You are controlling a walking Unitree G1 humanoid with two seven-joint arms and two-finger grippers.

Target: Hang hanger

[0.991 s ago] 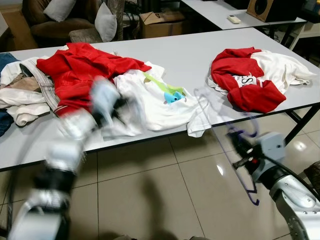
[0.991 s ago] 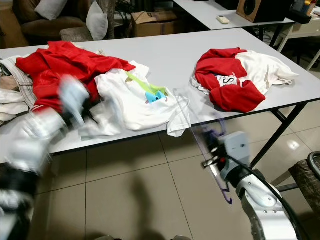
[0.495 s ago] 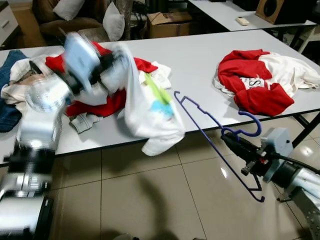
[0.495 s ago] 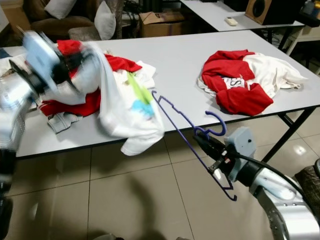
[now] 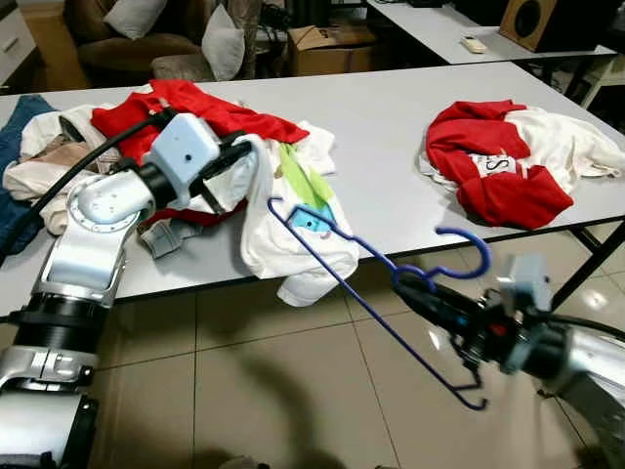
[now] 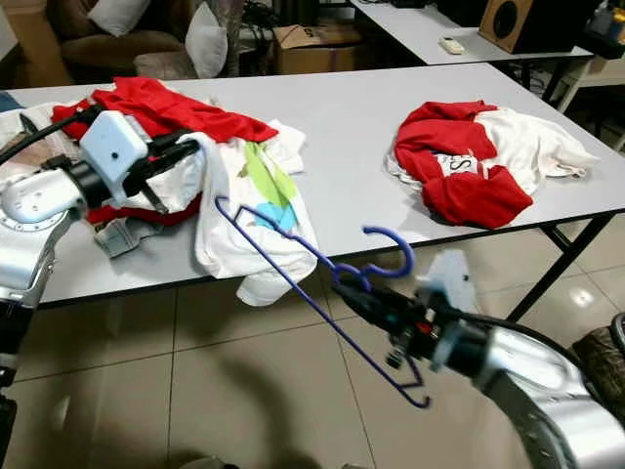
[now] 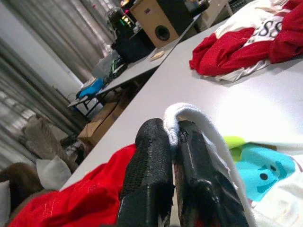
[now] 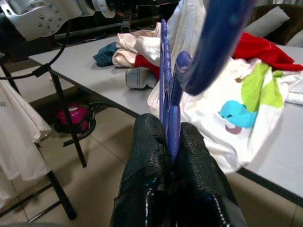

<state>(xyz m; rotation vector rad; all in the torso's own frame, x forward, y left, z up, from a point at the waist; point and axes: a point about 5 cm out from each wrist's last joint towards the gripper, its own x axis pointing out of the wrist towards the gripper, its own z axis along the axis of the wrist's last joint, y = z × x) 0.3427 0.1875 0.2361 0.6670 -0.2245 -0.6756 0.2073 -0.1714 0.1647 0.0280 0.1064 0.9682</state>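
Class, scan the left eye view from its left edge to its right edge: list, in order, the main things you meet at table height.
Left gripper pinching the white T-shirt → blue hanger → right gripper shut on it → red-and-white garment on the table.

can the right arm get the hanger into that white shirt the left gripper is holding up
Probably yes. The right gripper is shut on the blue hanger, whose far tip is still short of the white shirt. The left gripper pinches the shirt's edge above the table, nothing between them.

Grey table (image 5: 391, 127), glossy tiled floor (image 5: 283, 391)
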